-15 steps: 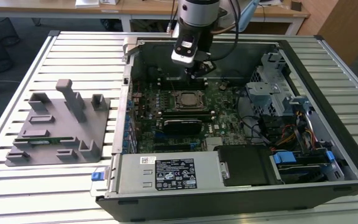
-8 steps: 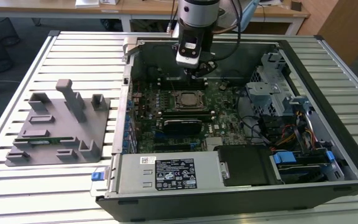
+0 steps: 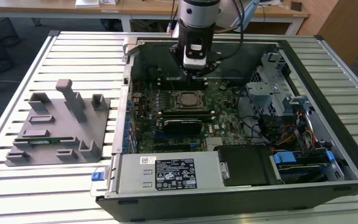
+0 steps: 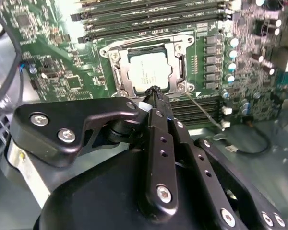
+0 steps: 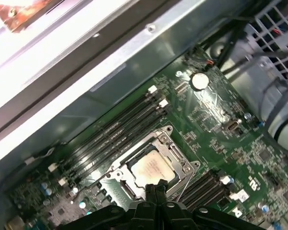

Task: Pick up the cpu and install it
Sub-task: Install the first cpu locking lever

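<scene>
The cpu lies flat in its seat on the motherboard, silver top up, and the socket frame runs all round it. In the second wrist view I see a thin wire lever leaving one corner of that frame and slanting out over the nearby memory slots, which lie in rows on both sides of the socket. My gripper hangs above the board with nothing in it: the jaws are pressed together, and the fingertips meet in one black point that, in both wrist views, sits just at the edge of the chip. I cannot tell whether that point touches the frame or floats over it. Reading the exterior view as a clock face centred on the cpu, the gripper and arm stand at twelve o'clock, a silver power supply at six o'clock along the near wall of the open computer case, and a grey fixture well apart at nine o'clock, outside the case on the slatted table. A green memory stick lies in that fixture.
</scene>
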### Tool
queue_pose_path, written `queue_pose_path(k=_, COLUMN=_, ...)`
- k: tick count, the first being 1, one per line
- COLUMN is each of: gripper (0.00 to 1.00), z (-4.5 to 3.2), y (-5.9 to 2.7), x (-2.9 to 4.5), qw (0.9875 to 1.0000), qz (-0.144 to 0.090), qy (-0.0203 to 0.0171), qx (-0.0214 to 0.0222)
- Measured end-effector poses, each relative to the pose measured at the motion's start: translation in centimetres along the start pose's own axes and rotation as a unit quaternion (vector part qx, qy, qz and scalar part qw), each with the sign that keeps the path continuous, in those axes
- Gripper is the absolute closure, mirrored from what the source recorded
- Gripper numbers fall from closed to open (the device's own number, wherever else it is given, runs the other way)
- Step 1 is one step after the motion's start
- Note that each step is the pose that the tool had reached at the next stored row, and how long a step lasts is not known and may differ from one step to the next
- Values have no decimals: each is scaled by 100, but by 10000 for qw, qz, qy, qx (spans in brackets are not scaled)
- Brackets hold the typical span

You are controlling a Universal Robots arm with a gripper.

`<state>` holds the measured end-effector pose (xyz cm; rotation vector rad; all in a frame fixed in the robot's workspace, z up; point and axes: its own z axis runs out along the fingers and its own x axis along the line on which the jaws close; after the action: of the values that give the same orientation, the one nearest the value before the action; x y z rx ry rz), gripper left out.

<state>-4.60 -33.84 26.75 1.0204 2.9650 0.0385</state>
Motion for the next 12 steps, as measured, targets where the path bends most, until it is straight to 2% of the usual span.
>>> queue_pose_path(k=3, gripper=89, z=5, y=0, x=0, qw=9996, qz=-272, qy=7, qx=0)
queue_pose_path(k=6, gripper=89, z=10, y=0, x=0, qw=9985, qz=-541, qy=13, qx=1)
queue_pose_path(k=9, gripper=89, z=15, y=0, x=0, qw=9967, qz=-817, qy=20, qx=2)
queue_pose_path(k=12, gripper=89, z=20, y=-1, x=0, qw=9941, qz=-1085, qy=27, qx=3)
